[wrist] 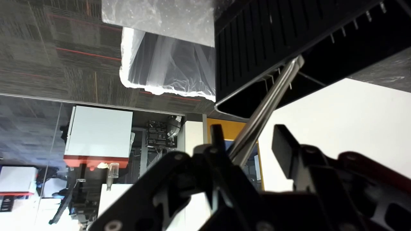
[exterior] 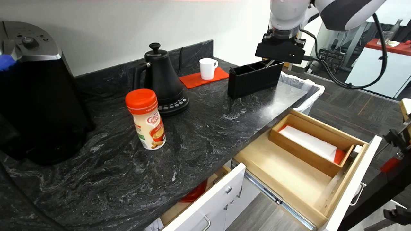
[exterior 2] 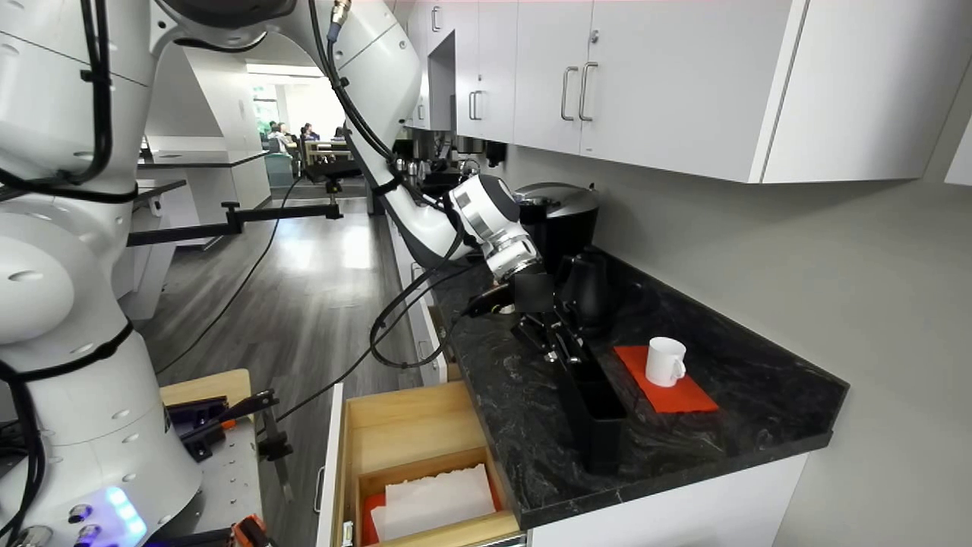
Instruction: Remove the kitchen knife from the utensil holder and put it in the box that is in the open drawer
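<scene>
From the utensil holder, a black upright bin on the counter's end, a slanted shiny metal handle of the kitchen knife sticks out; the rest of it is hidden inside. My gripper is open around that handle in the wrist view. The handle lies close to the left finger, and a clear gap separates it from the right finger. In an exterior view the gripper hangs over the holder's far end. The light-wood box, with white paper and red inside, sits in the open drawer.
A white mug stands on a red cloth beside the holder. Farther along the counter are a black kettle, a creamer jar and a coffee maker. A lined bin stands past the counter's end.
</scene>
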Controlling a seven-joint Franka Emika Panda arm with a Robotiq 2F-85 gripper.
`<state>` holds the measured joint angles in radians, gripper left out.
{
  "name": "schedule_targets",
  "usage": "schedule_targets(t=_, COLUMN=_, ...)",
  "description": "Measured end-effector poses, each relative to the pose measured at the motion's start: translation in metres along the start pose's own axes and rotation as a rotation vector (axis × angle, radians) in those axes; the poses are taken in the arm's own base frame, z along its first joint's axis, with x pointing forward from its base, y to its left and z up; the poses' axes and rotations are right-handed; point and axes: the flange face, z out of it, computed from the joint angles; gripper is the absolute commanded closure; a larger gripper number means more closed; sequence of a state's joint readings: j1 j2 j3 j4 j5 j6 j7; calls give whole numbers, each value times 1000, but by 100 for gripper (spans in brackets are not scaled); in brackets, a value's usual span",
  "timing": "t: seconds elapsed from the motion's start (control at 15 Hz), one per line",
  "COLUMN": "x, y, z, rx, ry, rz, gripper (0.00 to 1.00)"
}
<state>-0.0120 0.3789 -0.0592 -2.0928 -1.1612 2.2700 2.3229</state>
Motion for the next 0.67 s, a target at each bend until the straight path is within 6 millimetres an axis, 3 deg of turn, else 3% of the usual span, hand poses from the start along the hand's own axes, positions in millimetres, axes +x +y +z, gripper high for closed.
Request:
schedule_targets(t=0.07, x=0, y=0, z=0, rx=0, ry=0, rz=0, gripper=92)
schedule_targets(t=0.33, x=0, y=-1, z=-2, rx=5, ry=2, rz=-2, gripper=98)
schedule_targets(t=0.53, x=0, y=-1, z=-3, rx=5, ry=4, rz=-3, gripper=96)
schedule_targets(t=0.6, x=0, y=-1, z=-3, rx=5, ry=4, rz=-3, gripper=93)
schedule_targets(t=0.67, x=0, y=-1, z=-2, rx=5, ry=4, rz=-3, gripper=71)
